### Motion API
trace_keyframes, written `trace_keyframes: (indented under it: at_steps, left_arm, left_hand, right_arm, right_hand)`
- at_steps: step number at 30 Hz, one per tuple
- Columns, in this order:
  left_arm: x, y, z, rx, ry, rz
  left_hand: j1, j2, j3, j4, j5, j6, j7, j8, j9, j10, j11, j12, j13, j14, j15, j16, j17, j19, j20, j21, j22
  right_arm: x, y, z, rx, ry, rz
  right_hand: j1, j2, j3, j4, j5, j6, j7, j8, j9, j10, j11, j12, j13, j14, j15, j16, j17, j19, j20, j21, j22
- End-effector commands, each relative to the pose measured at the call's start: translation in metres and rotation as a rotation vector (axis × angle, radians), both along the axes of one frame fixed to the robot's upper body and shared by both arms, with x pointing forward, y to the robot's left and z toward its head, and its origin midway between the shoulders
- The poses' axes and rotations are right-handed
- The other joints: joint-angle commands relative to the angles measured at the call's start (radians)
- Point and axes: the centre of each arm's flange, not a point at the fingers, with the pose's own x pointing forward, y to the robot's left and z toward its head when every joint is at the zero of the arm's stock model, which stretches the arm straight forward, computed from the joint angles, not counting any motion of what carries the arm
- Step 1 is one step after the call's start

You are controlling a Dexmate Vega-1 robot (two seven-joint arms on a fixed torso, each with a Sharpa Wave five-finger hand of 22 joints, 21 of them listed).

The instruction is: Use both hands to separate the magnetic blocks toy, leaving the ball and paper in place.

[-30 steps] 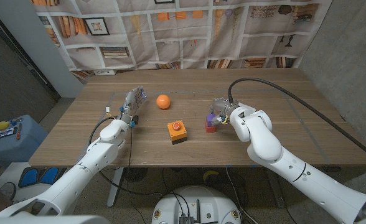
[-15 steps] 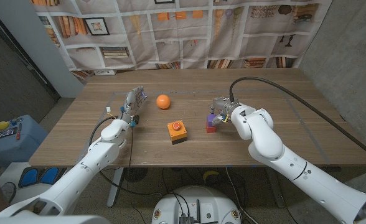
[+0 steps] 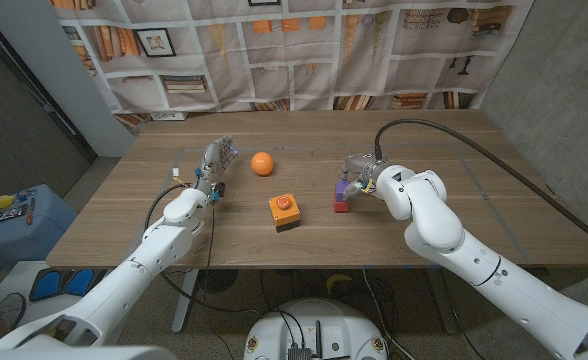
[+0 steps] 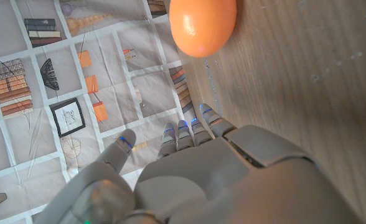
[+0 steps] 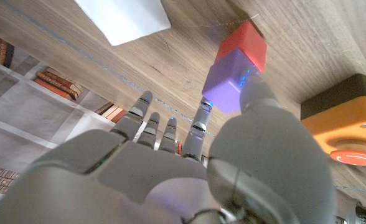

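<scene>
Since a second ago, right hand [image 3: 359, 177] nearer the blocks [image 3: 342, 195].

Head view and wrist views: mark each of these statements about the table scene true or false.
1. The purple and red blocks are joined together. True.
2. The orange ball lies beside the left hand. True.
3. The left hand holds the ball. False: they are apart, and the hand holds nothing.
4. The orange box with a red button sits between the two arms. True.
5. The white paper covers the blocks. False: it lies apart from them.
6. The right hand is far from the blocks. False: its thumb touches the purple one.
</scene>
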Motion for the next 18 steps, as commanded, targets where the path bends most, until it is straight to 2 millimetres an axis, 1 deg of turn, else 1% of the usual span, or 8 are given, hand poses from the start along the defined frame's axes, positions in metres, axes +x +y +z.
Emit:
trace_keyframes:
  at_steps: [1,10,16,18]
  left_arm:
    - [-0.019,-0.003,0.007,0.007,-0.018,0.026]
    - [-0.036,-0.004,0.012,0.017,-0.027,0.054]
    - [-0.043,-0.006,0.020,0.041,-0.034,0.063]
    - [-0.044,-0.007,0.023,0.046,-0.039,0.063]
  left_hand:
    - [-0.008,0.078,0.003,0.005,0.003,0.010,-0.002,0.004,0.004,0.003,0.002,0.000,0.005,0.004,-0.004,-0.001,0.005,0.005,0.002,0.006,0.003]
    - [-0.006,0.077,0.004,0.002,0.003,0.009,-0.003,0.003,0.004,0.003,0.000,0.000,0.005,0.002,-0.001,-0.002,0.004,0.004,0.003,0.005,0.003]
    - [-0.002,0.075,0.006,-0.005,0.003,0.010,-0.002,0.004,0.004,0.002,0.000,-0.001,0.005,0.003,-0.001,-0.003,0.002,0.004,0.003,0.005,0.002]
    - [0.000,0.074,0.006,-0.009,0.003,0.010,-0.002,0.004,0.004,0.002,0.001,-0.001,0.005,0.002,-0.001,-0.003,0.002,0.004,0.003,0.005,0.002]
  right_arm:
    - [-0.004,-0.012,0.014,0.051,0.007,0.038]
    - [-0.005,-0.027,0.026,0.118,0.008,0.071]
    - [-0.004,-0.035,0.032,0.187,0.002,0.092]
    - [-0.004,-0.036,0.032,0.203,-0.006,0.094]
  right_hand:
    - [0.011,0.019,0.003,0.006,0.007,0.095,-0.073,0.062,0.024,0.015,0.002,0.006,-0.001,0.004,-0.005,0.009,0.003,0.012,-0.004,0.001,0.003]
    - [0.011,0.024,0.003,0.007,0.007,0.109,-0.073,0.071,0.028,0.029,-0.004,0.008,-0.002,0.006,-0.007,0.009,0.004,0.015,-0.006,0.000,0.003]
    - [0.009,0.026,0.001,0.008,0.006,0.123,-0.073,0.079,0.030,0.035,-0.008,0.007,-0.002,0.008,-0.006,0.010,0.005,0.017,-0.005,-0.001,0.003]
    - [0.009,0.027,0.001,0.008,0.006,0.130,-0.073,0.083,0.031,0.041,-0.013,0.008,-0.003,0.011,-0.006,0.011,0.005,0.019,-0.005,0.000,0.003]
